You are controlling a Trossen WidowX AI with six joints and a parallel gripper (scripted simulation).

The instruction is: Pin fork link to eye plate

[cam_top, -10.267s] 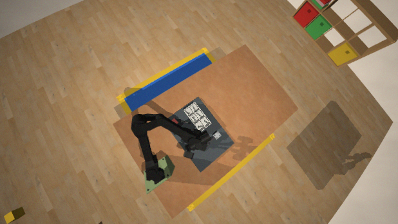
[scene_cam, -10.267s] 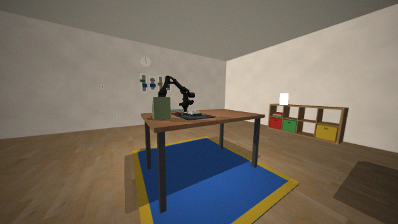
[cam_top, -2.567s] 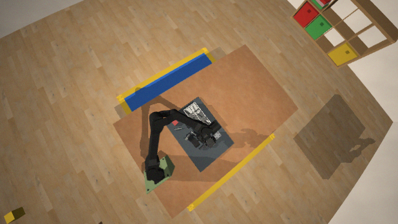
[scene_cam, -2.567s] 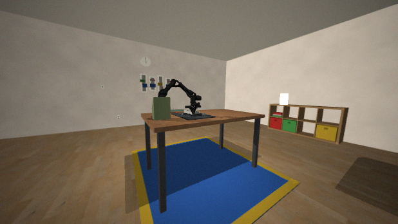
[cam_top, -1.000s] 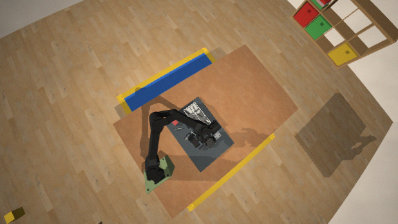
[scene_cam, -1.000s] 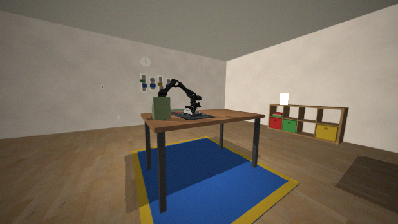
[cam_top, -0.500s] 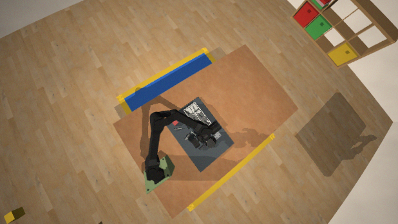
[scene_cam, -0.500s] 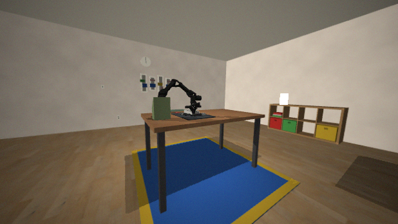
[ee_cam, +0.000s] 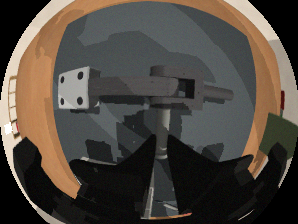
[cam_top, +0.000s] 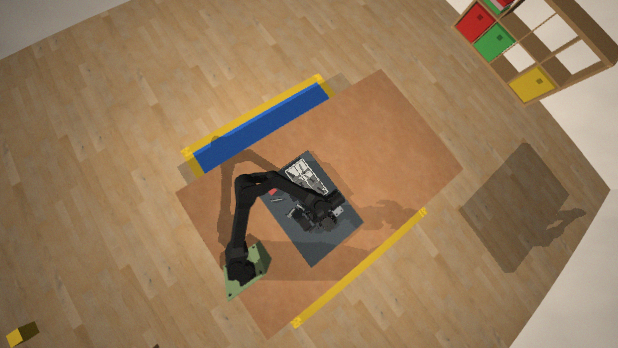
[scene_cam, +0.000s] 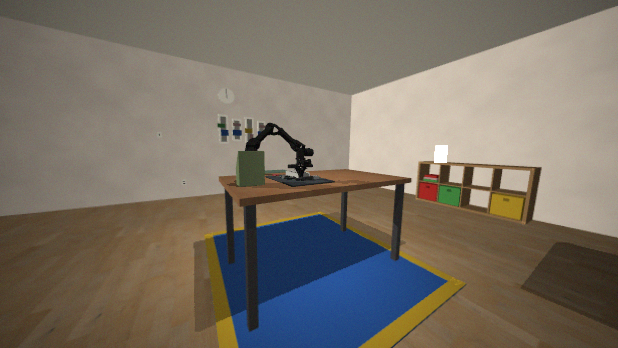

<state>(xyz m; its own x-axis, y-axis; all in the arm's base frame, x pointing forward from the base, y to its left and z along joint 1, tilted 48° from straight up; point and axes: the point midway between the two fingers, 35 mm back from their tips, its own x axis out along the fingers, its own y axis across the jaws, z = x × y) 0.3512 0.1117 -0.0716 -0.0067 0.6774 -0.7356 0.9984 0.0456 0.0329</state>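
In the wrist view the eye plate [ee_cam: 73,87] is a light grey square with four holes, and its bar reaches right into the fork link [ee_cam: 196,91]. Both lie on the dark grey mat [ee_cam: 133,36] [cam_top: 320,250]. My gripper [ee_cam: 161,138] [cam_top: 320,220] [scene_cam: 301,172] is shut on the grey pin [ee_cam: 162,125]. The pin's far end meets the joint where the fork's cheeks overlap the eye. I cannot tell how far the pin has gone through. In the overhead view the arm hides the joint, and only a light corner of the eye plate [cam_top: 339,212] shows.
The parts box [cam_top: 305,178] with grey pieces stands on the mat's far end. A small red piece [cam_top: 272,191] and a loose short pin [cam_top: 276,199] lie near the mat's left edge. The arm's green base [cam_top: 250,270] [scene_cam: 250,169] stands near the middle of the table's short edge.
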